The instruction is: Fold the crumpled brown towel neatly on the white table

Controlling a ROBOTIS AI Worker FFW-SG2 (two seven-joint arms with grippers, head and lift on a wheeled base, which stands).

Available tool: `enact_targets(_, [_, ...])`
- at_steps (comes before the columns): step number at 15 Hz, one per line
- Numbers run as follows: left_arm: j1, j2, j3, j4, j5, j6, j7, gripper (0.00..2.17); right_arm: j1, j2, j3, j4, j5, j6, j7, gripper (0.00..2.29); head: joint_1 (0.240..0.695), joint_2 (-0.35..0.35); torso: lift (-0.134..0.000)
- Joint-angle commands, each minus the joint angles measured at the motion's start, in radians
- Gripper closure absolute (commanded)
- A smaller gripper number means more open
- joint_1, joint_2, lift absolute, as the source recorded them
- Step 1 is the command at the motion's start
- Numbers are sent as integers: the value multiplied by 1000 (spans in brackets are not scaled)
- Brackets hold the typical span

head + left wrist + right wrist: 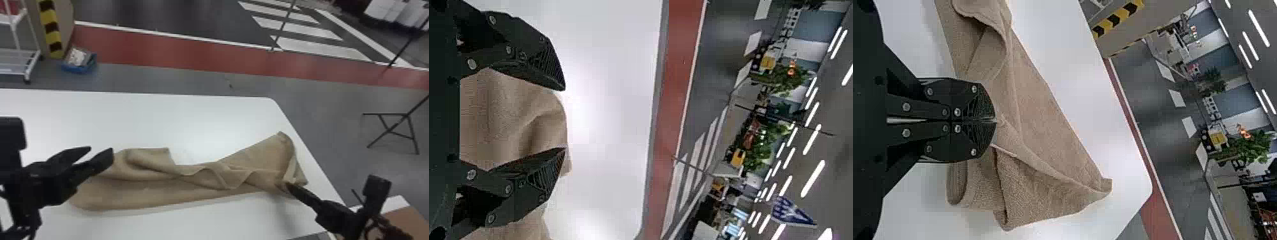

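The brown towel (153, 188) lies crumpled and stretched crosswise on the white table (143, 118), its right part fanned out near the table's right edge. My left gripper (100, 150) stands open over the towel's left end; in the left wrist view the gripper (564, 119) has brown cloth (514, 115) behind and between its parted fingers. At the towel's right end is my right gripper (287, 185). In the right wrist view the gripper (995, 120) is closed with its tips on a fold of the towel (1038, 110).
The table's far edge runs behind the towel, with a rounded corner at the far right. On the floor beyond are a white rack (19, 60), a blue tray (79, 67) and a black folding stand (394, 127). A brown and white surface (402, 217) lies at the lower right.
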Motion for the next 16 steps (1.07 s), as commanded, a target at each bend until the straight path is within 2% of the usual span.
enact_targets(1, [-28,-26,-85,89,-79,-18,0,326,19,12,41,-1,6,-24,0,1798,695,-350,-124])
enact_targets(2, [-29,-42,-111,106,-105,-40,0,326,26,18,56,-1,8,-30,-1,1798,695,-350,-124])
enact_targets(4, [-43,-45,-158,124,-142,-61,11,326,33,21,74,-2,10,-46,-1,1801,695,-350,-124])
enact_targets(11, [-46,-46,-174,175,-277,-74,28,340,41,22,73,-5,0,-52,2,1798,695,-350,-124])
enact_targets(13, [-46,-45,-174,187,-282,-74,40,539,41,22,73,-5,-3,-52,2,1798,695,-350,-124])
enact_targets(15, [-42,-46,-164,182,-274,-74,40,1052,41,22,74,-5,-3,-55,2,1801,695,-350,-124])
enact_targets(16, [-39,-46,-163,179,-271,-74,42,1386,41,22,76,-5,-3,-58,2,1798,695,-350,-124])
